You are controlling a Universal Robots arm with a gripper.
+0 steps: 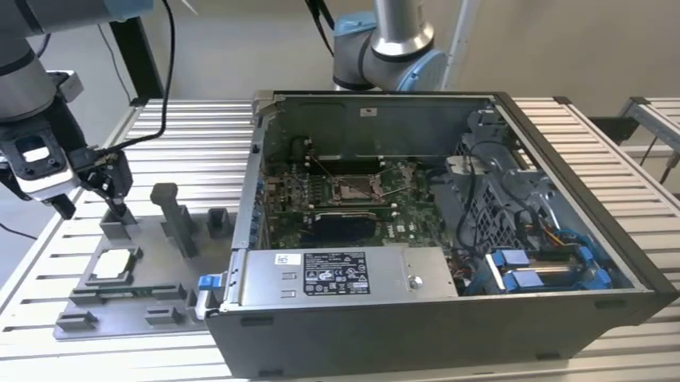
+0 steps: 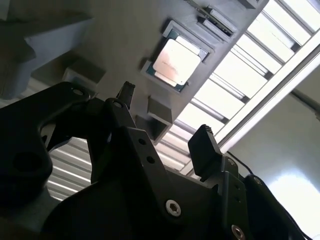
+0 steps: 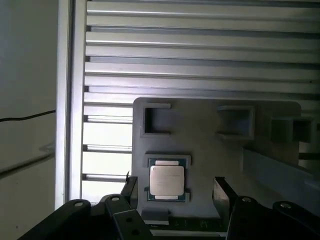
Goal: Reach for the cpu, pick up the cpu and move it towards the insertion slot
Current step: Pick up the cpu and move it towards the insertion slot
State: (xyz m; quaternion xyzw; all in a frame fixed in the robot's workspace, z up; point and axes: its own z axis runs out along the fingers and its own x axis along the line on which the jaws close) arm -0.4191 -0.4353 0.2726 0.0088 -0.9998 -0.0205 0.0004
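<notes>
Cpu nr gripper, w/o contact

We see soft, even light in the exterior view; inside the computer case it is dimmer. In the second wrist view the table slats glare white, and the gripper stands near-black and sharp before them.

Arm at exterior view's left, wrist pointing down, jaws spread apart
</notes>
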